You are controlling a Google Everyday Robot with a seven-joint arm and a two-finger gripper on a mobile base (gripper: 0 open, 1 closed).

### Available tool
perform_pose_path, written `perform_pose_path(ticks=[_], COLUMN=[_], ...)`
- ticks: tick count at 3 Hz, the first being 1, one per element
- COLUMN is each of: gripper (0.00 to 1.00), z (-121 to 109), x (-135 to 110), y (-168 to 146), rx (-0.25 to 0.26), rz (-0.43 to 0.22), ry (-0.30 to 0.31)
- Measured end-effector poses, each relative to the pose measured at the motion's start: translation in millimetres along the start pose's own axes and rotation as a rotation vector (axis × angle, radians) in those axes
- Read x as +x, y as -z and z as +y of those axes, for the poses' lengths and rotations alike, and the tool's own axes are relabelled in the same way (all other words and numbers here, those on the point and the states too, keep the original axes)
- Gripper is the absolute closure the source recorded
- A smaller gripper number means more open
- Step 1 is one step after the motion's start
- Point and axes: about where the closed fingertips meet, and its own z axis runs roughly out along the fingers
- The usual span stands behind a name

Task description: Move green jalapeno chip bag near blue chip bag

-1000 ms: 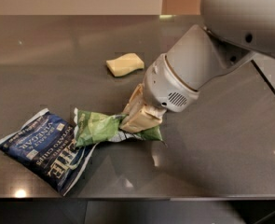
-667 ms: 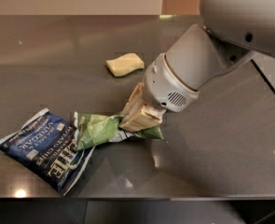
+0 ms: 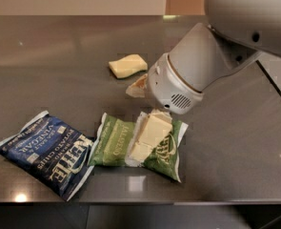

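Far left, the blue chip bag (image 3: 47, 151) lies flat on the table (image 3: 225, 171), lettering up and angled away from me. Right beside it is the green jalapeno chip bag (image 3: 116, 144), also flat, its left seam meeting the blue bag's right edge or as good as touching it. By my read the placement is essentially made. The two are as near as the task could want.

Moving right, the end effector (image 3: 132, 124) hangs over the green bag with its fingers spread well apart, clamped on nothing. The lower finger (image 3: 149, 133) lies across the bag's middle. I can't tell whether it rests on the foil or floats just above it. The upper finger points off toward the pale yellow sponge (image 3: 127, 66), which sits near it further back on the table. The arm's bulk fills the right side.

The risk now is the exit. If that lower finger is pressing on the crinkly bag and I pull back sideways, it could drag the green bag off to the right and undo the placement. A straight lift is the safer call. Any swing toward the back could let the upper finger clip the sponge.
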Motion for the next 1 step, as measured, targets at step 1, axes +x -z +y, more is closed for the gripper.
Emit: perform_pose_path(ticks=[1], gripper=[0.0], z=[0.0], x=[-0.1], y=[0.0], rx=[0.0], rz=[0.0], ry=[0.0])
